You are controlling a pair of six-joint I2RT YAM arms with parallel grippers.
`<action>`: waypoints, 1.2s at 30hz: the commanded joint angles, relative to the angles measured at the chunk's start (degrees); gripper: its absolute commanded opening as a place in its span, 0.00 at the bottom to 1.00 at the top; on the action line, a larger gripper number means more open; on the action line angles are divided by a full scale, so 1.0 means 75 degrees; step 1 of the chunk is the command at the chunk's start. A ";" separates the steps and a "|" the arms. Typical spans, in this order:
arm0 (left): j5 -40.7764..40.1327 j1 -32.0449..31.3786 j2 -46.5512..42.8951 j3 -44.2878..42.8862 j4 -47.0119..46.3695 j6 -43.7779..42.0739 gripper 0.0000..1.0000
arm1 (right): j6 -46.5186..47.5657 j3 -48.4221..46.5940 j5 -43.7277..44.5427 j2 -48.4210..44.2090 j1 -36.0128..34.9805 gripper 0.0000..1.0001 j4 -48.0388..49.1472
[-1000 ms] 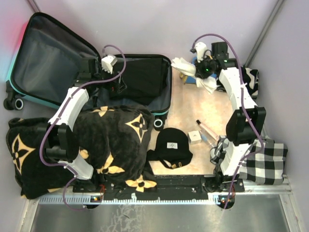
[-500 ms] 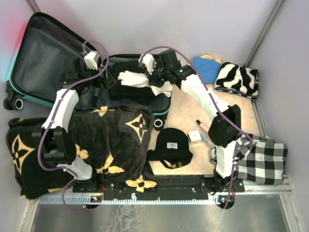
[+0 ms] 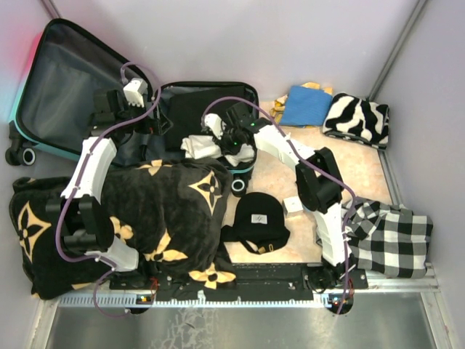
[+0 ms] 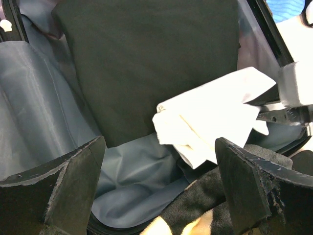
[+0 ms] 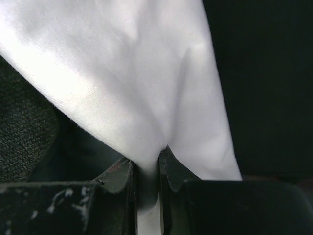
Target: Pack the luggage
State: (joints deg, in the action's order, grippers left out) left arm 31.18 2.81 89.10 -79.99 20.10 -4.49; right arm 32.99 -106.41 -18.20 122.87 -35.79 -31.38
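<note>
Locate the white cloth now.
In the top view, left of centre: the white cloth hangs pinched in the right gripper over the near edge of the open luggage, beyond the blanket.

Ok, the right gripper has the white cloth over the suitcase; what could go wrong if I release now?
The white cloth hangs near the suitcase front rim, where the blanket laps over it. Released here, it may land partly on the blanket. The left gripper hovers open close to the right gripper, so they could touch.
</note>
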 commanded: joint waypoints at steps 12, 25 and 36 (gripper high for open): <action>0.0340 0.0074 -0.0254 0.0070 0.0097 -0.0484 0.98 | -0.0076 -0.0139 -0.0736 0.0200 -0.0022 0.17 -0.0970; 0.1792 -0.0169 0.0341 -0.0067 0.0596 -0.1190 0.86 | -0.1322 -0.1814 -0.1188 -0.0052 0.0282 0.59 -0.1757; 0.0989 -0.1571 0.1672 -0.0250 0.0897 -0.2105 0.61 | -0.2115 -0.0541 -0.2203 -0.1393 0.1519 0.58 -0.1309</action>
State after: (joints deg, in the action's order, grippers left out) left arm 41.50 -5.87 98.35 -79.85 24.58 -15.57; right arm 20.27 -114.63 -30.44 122.61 -28.62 -43.57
